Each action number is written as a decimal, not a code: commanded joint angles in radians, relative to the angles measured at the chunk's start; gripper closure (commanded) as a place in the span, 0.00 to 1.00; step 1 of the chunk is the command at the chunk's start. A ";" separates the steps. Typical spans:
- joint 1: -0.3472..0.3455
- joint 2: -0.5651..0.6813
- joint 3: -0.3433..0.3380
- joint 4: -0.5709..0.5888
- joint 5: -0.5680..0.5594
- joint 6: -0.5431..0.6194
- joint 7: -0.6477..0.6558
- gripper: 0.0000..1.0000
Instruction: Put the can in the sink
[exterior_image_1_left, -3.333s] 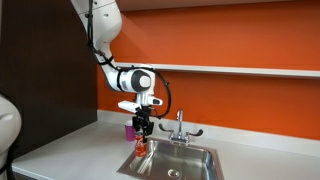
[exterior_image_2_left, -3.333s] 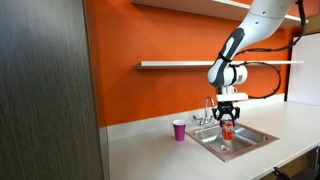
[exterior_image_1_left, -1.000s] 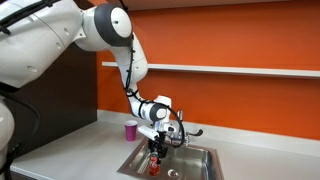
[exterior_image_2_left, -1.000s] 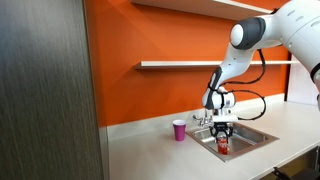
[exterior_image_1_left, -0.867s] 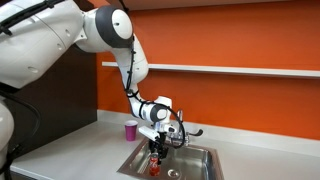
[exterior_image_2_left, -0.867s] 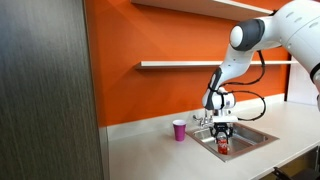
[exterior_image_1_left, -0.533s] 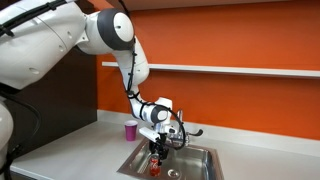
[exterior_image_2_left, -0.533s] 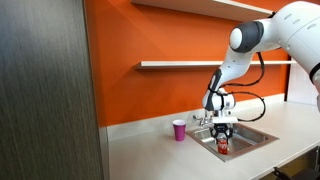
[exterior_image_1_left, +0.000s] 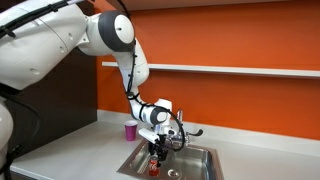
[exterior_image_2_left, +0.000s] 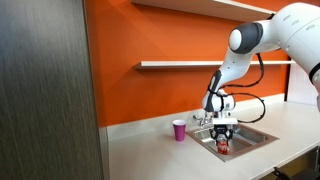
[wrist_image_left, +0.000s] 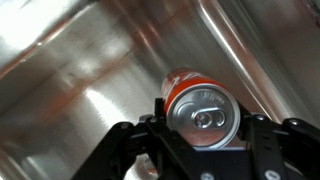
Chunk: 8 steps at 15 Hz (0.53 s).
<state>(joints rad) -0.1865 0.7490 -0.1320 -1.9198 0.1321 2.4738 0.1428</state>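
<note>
Sink (wrist_image_left: 70, 70), hand (wrist_image_left: 204, 113) around can (wrist_image_left: 188, 84), lettering blurred

Fingers (wrist_image_left: 130, 150) hide part of the upper end of the can (wrist_image_left: 203, 108).

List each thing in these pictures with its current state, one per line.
can: upright, gripped, down inside the sink.
gripper: shut on the can.
sink: can inside; contact with bottom unclear.
faucet: no water seen running.
cup: upright on the counter, untouched.

sink (wrist_image_left: 90, 60): brushed shiny steel | can (wrist_image_left: 203, 108): glossy red metal, silvery top
</note>
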 joint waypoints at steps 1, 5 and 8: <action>-0.027 0.004 0.023 0.019 0.024 -0.012 -0.037 0.62; -0.027 0.010 0.025 0.020 0.024 -0.009 -0.038 0.62; -0.028 0.018 0.027 0.023 0.026 -0.011 -0.037 0.62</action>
<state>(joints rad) -0.1870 0.7614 -0.1280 -1.9178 0.1334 2.4738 0.1428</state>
